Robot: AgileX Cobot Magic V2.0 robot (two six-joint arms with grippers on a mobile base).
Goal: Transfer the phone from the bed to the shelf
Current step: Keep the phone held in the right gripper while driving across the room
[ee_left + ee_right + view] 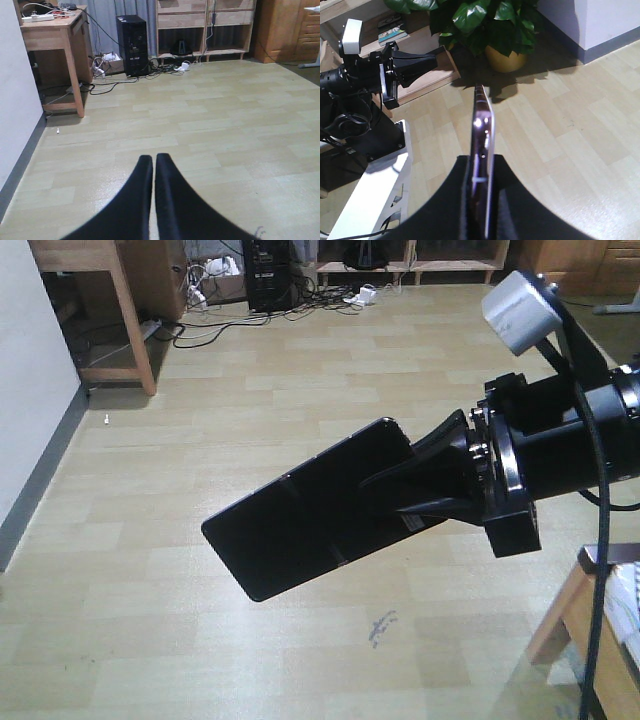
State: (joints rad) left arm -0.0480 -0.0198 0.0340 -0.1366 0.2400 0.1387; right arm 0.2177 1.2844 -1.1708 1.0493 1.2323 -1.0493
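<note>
Black right hand (405, 490) pinched on the phone (300, 520) by one short end. The slab cantilevers toward eight o'clock in the front view, in the air above the floor (200, 390). No view shows the bed. Right wrist view: phone edge-on, rose rim between the pads. Left hand (153, 172) closed, empty, idle. Shelf (427, 82), I judge, is the pale planks at ten o'clock there. Transit step: hold the wrist level and go slow, since the long overhang could lever it loose. Steer clear of the left arm before lowering flat.
</note>
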